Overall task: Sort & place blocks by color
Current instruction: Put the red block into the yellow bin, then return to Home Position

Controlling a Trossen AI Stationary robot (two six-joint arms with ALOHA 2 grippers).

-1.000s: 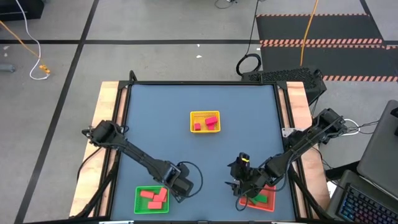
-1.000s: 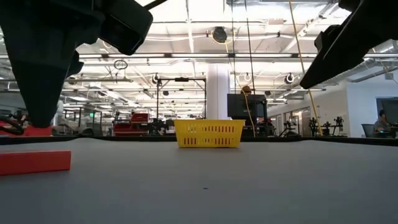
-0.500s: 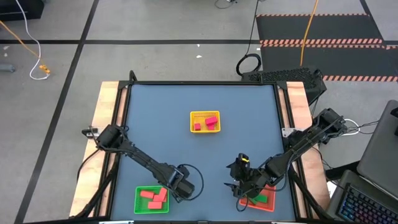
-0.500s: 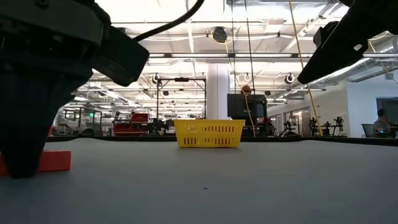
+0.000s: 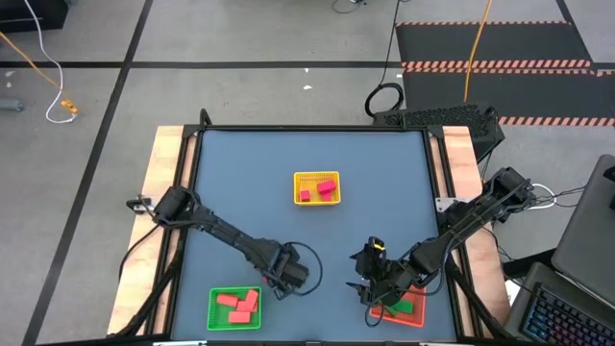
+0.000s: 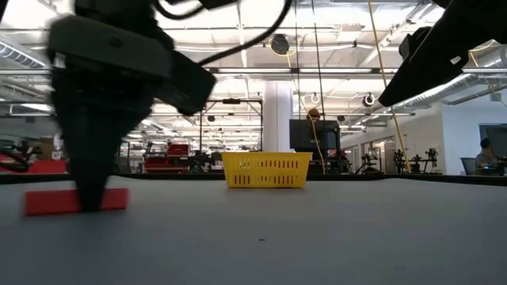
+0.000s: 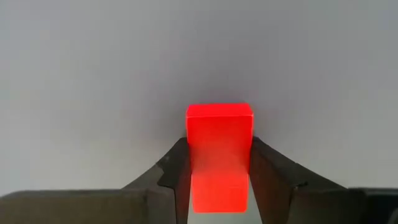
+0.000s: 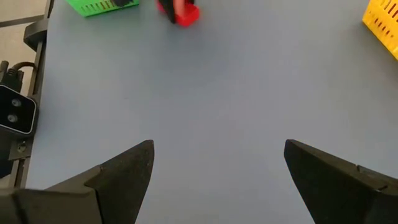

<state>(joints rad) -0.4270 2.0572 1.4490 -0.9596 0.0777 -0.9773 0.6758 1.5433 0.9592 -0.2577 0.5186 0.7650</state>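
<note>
A red bar (image 7: 219, 127) sits between the fingers of my left gripper (image 7: 219, 180), which is shut on it. In the high view that gripper (image 5: 288, 277) is just right of the green basket (image 5: 235, 308), near the table's near edge. The low view shows the bar (image 6: 115, 198) level, sticking out on both sides of the gripper (image 6: 91, 198). My right gripper (image 8: 217, 174) is open and touches nothing. It hovers beside the red basket (image 5: 415, 317), which holds green blocks (image 5: 402, 306). Salmon-red blocks (image 5: 237, 302) lie in the green basket. Pink-red blocks (image 5: 325, 188) lie in the yellow basket (image 5: 317, 175). My left gripper pinches the red bar between its two fingers (image 7: 177, 168), which lie on the bar's long sides (image 7: 194, 155) near mid-length, across it. The fingers come from above, pointing down. The bar stays level at table height; whether its underside touches the table I cannot tell.
The yellow basket (image 6: 266, 169) stands mid-table toward the far side. Open blue table (image 5: 250, 192) lies between the three baskets. Wooden side rails (image 5: 165, 163) border the table. The right arm (image 6: 451, 47) hangs over the table's right near part.
My left gripper came down over the red bar beside the green basket, then moved a little toward the table's far edge. The bar went with it, away from the green basket, staying level.
</note>
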